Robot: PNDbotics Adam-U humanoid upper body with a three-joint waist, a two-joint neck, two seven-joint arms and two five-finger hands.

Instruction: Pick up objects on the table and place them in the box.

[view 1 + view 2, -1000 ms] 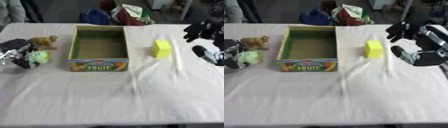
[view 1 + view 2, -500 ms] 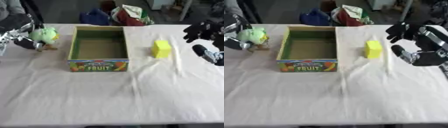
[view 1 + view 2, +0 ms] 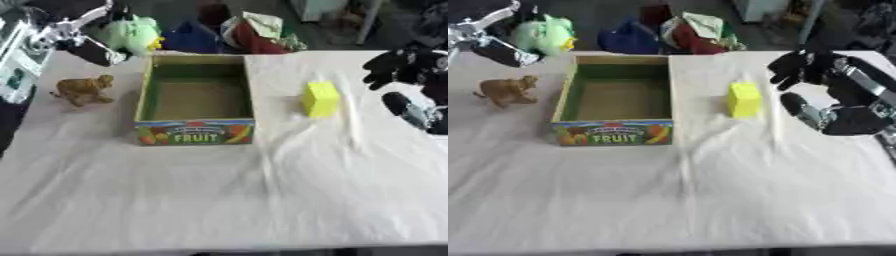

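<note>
The left hand (image 3: 74, 35) is raised at the far left, above and just beyond the box's far-left corner, with its fingers curled round a pale green soft toy (image 3: 131, 34) that has a touch of yellow on its right side. The toy is held off the surface — it hangs over the far edge of the white cloth, beside the box rather than over its opening.

The box (image 3: 194, 131) stands left of centre on the surface (image 3: 262, 200), an open cardboard tray with green inner walls and a front panel printed with fruit pictures and the word FRUIT. Nothing shows inside it but the brown floor.

To the left of the box, apart from it, a small brown animal figure (image 3: 83, 90) stands upright on the cloth, below the raised hand.

To the right of the box, with a clear gap between, a yellow block (image 3: 744, 99) stands on end on the cloth.

The right hand (image 3: 802, 67) shows at the right edge, well right of the yellow block and not touching it — black fingers hang relaxed and slightly bent, holding nothing, with the forearm behind it running off the right side.

Beyond the far edge of the surface lies a heap of blue, red and white bags (image 3: 236, 32).
</note>
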